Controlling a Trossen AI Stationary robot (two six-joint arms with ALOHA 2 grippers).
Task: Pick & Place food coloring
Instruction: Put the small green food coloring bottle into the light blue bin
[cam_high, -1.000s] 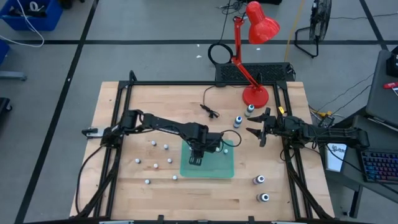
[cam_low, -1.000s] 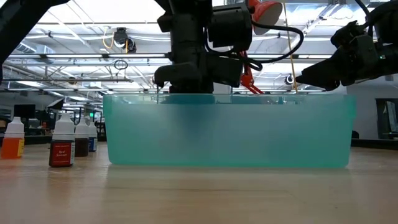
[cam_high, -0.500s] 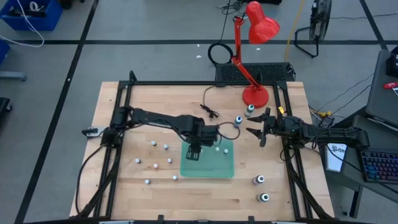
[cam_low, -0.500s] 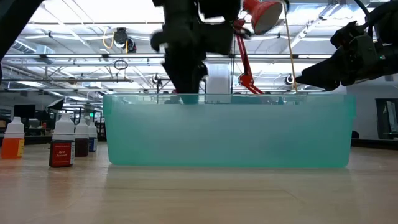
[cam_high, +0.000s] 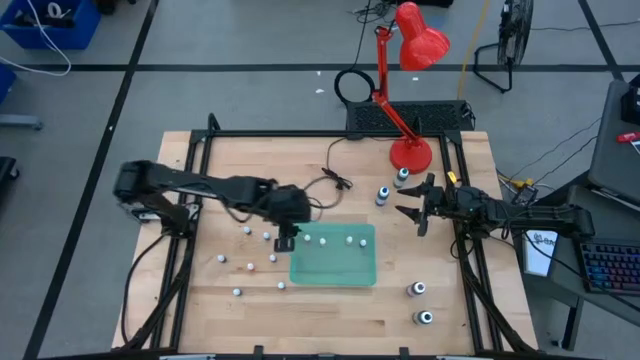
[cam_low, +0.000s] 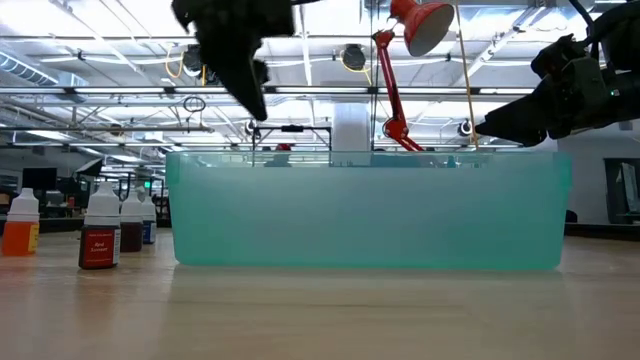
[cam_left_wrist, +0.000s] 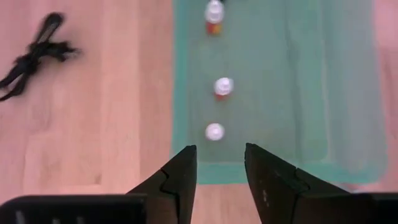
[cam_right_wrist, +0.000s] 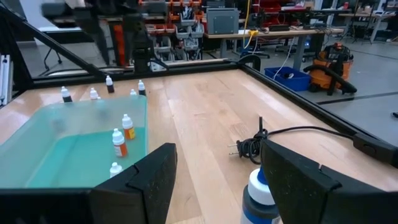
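High view places the left gripper (cam_high: 286, 240) just off the green tray's (cam_high: 335, 268) left rim, over bare table, between the tray and the loose small bottles (cam_high: 250, 267) scattered to its left; four small bottles (cam_high: 350, 240) stand in a row inside the tray, so judged as delivered, and the gripper's position suits a reach for another loose one; none is held. Left wrist view shows what the overhead cannot: the fingers (cam_left_wrist: 177, 180) stand apart with nothing between them, pointed along the tray's edge, three of the white caps (cam_left_wrist: 214, 131) in line beyond them; a dark cable (cam_left_wrist: 34, 50) lies on the wood to one side.

Right gripper (cam_high: 415, 212) waits near the red lamp base (cam_high: 410, 155), jaws apart and empty; two larger bottles (cam_high: 383, 194) stand just beside it, two more (cam_high: 417, 290) lie nearer the front right corner. Right wrist view adds a blue-bodied bottle (cam_right_wrist: 258, 196) directly between its fingers (cam_right_wrist: 152, 177), not gripped, and orange labels on the tray bottles (cam_right_wrist: 127, 127). Low view alone shows label colours on the loose bottles (cam_low: 100, 240) left of the tray wall.
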